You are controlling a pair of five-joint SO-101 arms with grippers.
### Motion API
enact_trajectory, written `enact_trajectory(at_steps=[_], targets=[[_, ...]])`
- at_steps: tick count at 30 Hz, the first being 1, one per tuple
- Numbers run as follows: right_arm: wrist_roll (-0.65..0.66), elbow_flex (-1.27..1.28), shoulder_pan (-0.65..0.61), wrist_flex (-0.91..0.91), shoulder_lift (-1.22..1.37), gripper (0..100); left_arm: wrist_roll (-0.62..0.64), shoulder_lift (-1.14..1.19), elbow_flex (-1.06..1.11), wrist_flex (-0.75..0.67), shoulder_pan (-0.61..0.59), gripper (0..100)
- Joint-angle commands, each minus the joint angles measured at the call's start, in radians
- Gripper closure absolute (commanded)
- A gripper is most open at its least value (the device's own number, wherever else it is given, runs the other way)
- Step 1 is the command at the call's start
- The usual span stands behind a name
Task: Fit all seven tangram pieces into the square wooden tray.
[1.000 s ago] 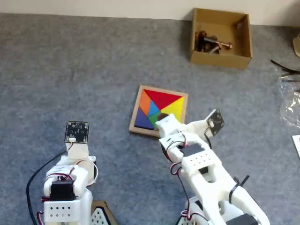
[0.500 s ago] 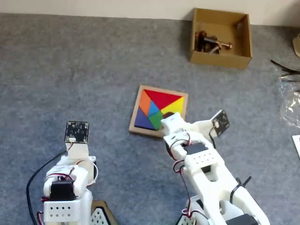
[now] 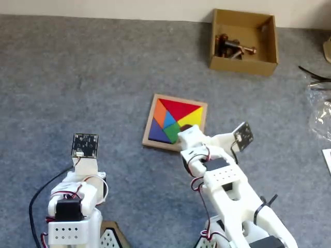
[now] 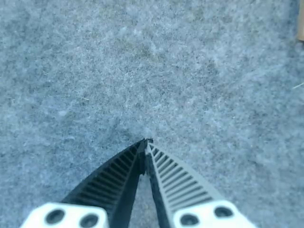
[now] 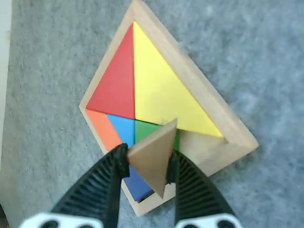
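The square wooden tray [image 3: 151,125] lies mid-table with red [image 3: 180,108], yellow [image 3: 193,119], orange, blue, green and dark blue pieces inside. In the right wrist view the tray [image 5: 209,109] shows an uncovered wooden corner [image 5: 199,145] next to the yellow triangle [image 5: 161,95]. My right gripper [image 5: 147,164] is shut on a brown triangle piece [image 5: 151,159], held tilted just above the tray's near corner. In the high view that gripper [image 3: 187,135] hangs over the tray's near right edge. My left gripper [image 4: 145,141] is shut on nothing, above bare carpet at the front left [image 3: 84,145].
A cardboard box [image 3: 243,41] with small metal parts stands at the back right. Plastic wrap and cables [image 3: 320,98] lie at the right edge. Grey carpet covers the table, with open room to the left of the tray.
My right gripper moved slightly right and toward the tray's near corner with the brown triangle between one second and half a second ago, then held. The left arm stayed still.
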Motion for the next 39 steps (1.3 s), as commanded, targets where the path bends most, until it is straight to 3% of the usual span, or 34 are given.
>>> enact_trajectory(at_steps=[1, 7, 13, 27, 39], targets=[[-0.064, 0.019, -0.039, -0.027, 0.001, 99.2, -0.006, -0.005, 0.022, 0.008, -0.013, 99], [-0.064, 0.024, -0.041, -0.028, 0.001, 98.2, -0.006, -0.005, 0.022, 0.008, -0.013, 99], [-0.064, 0.025, -0.068, -0.028, 0.001, 85.5, -0.006, -0.005, 0.022, 0.008, -0.013, 99], [-0.064, 0.024, -0.077, -0.028, -0.005, 85.3, -0.006, -0.005, 0.022, 0.008, -0.013, 99], [-0.064, 0.022, -0.174, -0.033, -0.001, 85.4, -0.006, -0.005, 0.022, 0.008, -0.013, 99]])
